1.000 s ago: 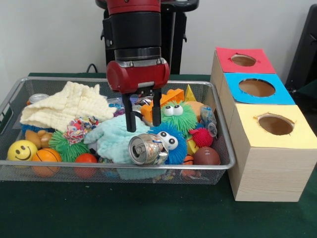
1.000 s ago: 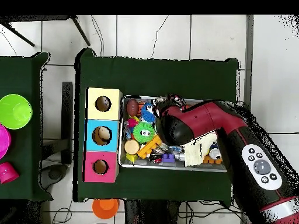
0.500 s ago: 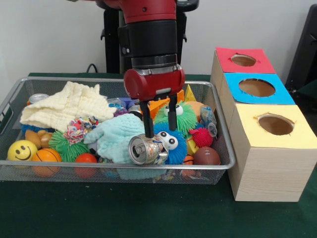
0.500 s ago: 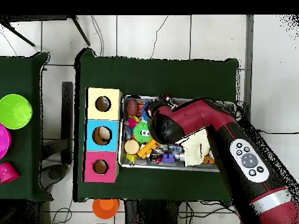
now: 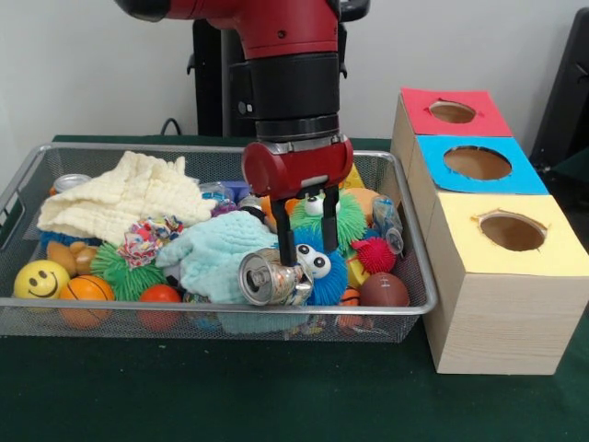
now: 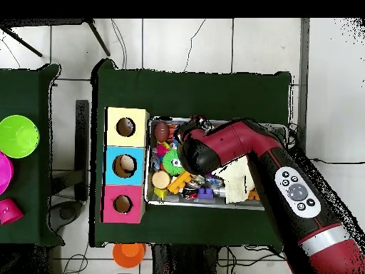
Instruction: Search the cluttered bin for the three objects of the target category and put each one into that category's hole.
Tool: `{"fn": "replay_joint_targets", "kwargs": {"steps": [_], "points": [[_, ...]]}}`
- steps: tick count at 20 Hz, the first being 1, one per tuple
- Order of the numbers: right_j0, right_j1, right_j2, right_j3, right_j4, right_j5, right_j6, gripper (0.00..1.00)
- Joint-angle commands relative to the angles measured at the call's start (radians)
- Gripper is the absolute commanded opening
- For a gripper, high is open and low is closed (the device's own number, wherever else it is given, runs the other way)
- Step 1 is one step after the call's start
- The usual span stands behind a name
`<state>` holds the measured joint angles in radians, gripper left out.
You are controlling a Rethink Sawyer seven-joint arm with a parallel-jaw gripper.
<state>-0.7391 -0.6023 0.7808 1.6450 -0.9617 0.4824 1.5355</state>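
My gripper (image 5: 309,256) is open and low in the wire bin (image 5: 212,308). Its two fingers straddle the top of a blue fuzzy toy with googly eyes (image 5: 322,272), one on each side. A crushed silver can (image 5: 271,278) lies on its side right under the tip of the finger on the left in the front view. A green fuzzy toy with eyes (image 5: 346,217) sits just behind. In the overhead view the arm's red head (image 6: 194,151) hides the gripper; the green fuzzy toy (image 6: 173,163) shows beside it. Nothing is held.
Three boxes with holes stand beside the bin: yellow (image 5: 512,232), blue (image 5: 477,163), red (image 5: 452,111). The bin also holds a yellow cloth (image 5: 124,193), a light blue cloth (image 5: 216,253), a smiley ball (image 5: 40,279), a basketball (image 5: 85,293), a brown football (image 5: 384,290) and a red spiky ball (image 5: 375,255).
In the front view the gripper has moved right and down, from over the light blue cloth to around the blue fuzzy toy. It has stayed open.
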Motion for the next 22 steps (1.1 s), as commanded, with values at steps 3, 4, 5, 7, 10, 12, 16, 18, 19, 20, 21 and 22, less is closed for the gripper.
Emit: {"fn": "replay_joint_targets", "kwargs": {"steps": [3,4,5,7,10,12,16,18,19,20,21,22], "points": [[-0.027,0.018,-0.051,-0.04,-0.06,0.101,-0.251,1.0],[-0.027,0.011,-0.05,-0.037,-0.058,0.102,-0.25,1.0],[-0.027,0.005,-0.048,-0.034,-0.056,0.103,-0.249,1.0],[-0.034,-0.007,-0.046,-0.023,-0.051,0.108,-0.256,1.0],[-0.029,-0.007,-0.051,-0.026,-0.057,0.11,-0.251,1.0],[-0.028,-0.001,-0.055,-0.03,-0.064,0.109,-0.252,1.0],[-0.035,0.018,-0.06,-0.041,-0.081,0.106,-0.268,1.0],[-0.043,0.022,-0.057,-0.044,-0.079,0.111,-0.285,1.0],[-0.046,0.025,-0.057,-0.045,-0.079,0.113,-0.291,1.0],[-0.048,0.031,-0.055,-0.05,-0.075,0.119,-0.295,1.0],[-0.047,0.036,-0.057,-0.052,-0.078,0.118,-0.293,1.0],[-0.044,0.043,-0.059,-0.056,-0.079,0.123,-0.295,1.0]]}}
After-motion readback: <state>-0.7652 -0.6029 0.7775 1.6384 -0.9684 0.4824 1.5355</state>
